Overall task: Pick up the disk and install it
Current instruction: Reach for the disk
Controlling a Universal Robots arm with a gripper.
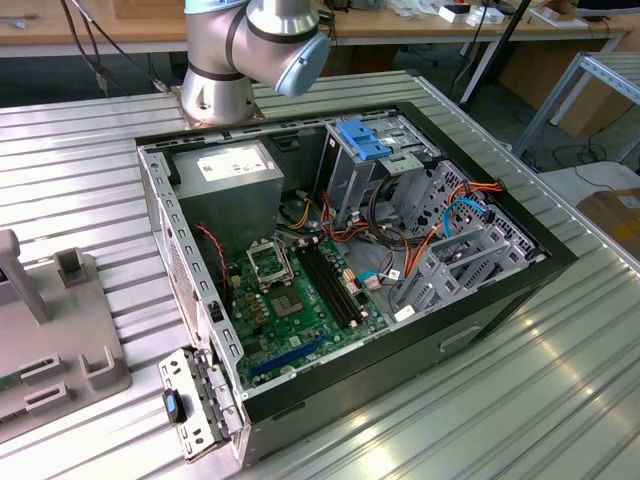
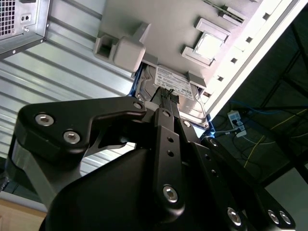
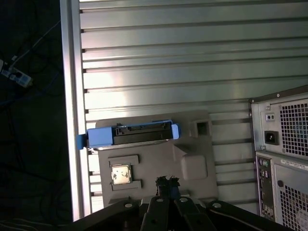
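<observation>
Disk (image 3: 130,134) pickup has not happened yet, so the task is at its very start. In the first wrist view the fingers (image 3: 161,182) are drawn together, tips meeting or nearly so, with nothing gripped between them. The gripper (image 3: 166,182) hangs over the grey fixture tray (image 3: 154,159). In the second wrist view the gripper (image 2: 167,95) lines up with the near edge of the disk (image 2: 175,86), and whether it touches cannot be told from there.

Outward from the tips, the disk stands upright in a pocket of the fixture tray (image 2: 159,29), its blue carrier frame showing along its edges. It sits by the edge of the ribbed metal surface (image 3: 168,62). A square processor chip (image 3: 120,174) rests in its own pocket of the same tray, just beside the disk.

Farther out, the rear panel of the computer case (image 3: 284,154) stands on the surface, apart from the tray. In the exterior view the computer case (image 1: 170,220) lies open on its side, with the motherboard (image 1: 300,310) and the metal drive cage (image 1: 450,250) exposed. A fixed blue bracket (image 1: 362,138) tops the cage behind it. The arm (image 1: 250,50) reaches off toward that view's left.

By my reading, everything remains: grasping, lifting, carrying to the case and seating the disk in a bay.
</observation>
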